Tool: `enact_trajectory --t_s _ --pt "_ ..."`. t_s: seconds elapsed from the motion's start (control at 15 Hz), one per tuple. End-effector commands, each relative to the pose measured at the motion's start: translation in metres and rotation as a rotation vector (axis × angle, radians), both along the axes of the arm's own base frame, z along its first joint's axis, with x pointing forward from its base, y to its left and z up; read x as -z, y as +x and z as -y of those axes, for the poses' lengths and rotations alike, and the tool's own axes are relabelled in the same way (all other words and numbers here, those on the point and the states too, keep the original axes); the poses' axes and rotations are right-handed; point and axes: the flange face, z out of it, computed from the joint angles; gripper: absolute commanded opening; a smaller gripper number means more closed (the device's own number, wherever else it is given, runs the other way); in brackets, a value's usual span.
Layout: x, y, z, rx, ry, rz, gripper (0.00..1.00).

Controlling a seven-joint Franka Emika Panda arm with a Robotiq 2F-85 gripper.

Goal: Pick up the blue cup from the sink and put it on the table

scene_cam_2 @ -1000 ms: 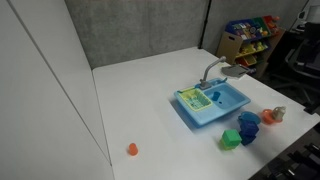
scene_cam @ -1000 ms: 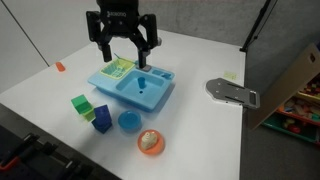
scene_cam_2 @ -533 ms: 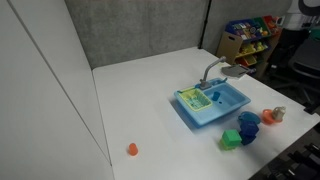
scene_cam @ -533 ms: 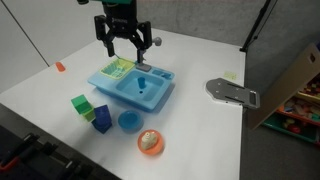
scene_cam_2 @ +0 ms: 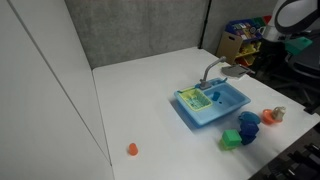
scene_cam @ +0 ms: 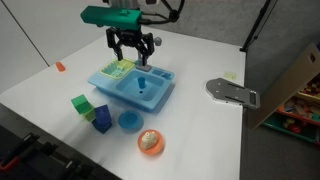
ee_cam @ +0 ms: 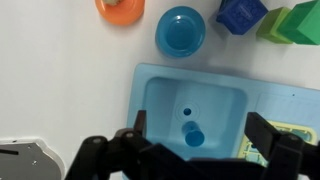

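Wrist view: the gripper (ee_cam: 197, 128), fingers spread wide, frames the bottom edge above the sink (ee_cam: 190, 72). The blue cup (ee_cam: 194, 137) stands in the basin, lower centre, touched by nothing. In an exterior view, the gripper hangs upper centre over the table (scene_cam: 200, 60).

Table (scene_cam: 205, 140), sink (scene_cam: 128, 99), orange bowl (scene_cam: 141, 146), blue dish (scene_cam: 129, 121)

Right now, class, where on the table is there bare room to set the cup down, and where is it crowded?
Bare table lies between the sink and the grey metal piece, and from the sink to the small orange piece. Crowded where the blocks, dish and bowl stand by the sink.
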Motion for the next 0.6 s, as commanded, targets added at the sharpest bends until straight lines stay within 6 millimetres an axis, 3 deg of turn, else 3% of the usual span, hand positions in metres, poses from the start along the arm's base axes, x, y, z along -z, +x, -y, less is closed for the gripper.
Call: enact_trajectory --t_s 0.0,0.53 --pt "0.020 0.024 0.001 0.001 -0.013 0.015 1.00" --pt "0.078 0.062 -0.008 -0.016 -0.010 -0.028 1.00"
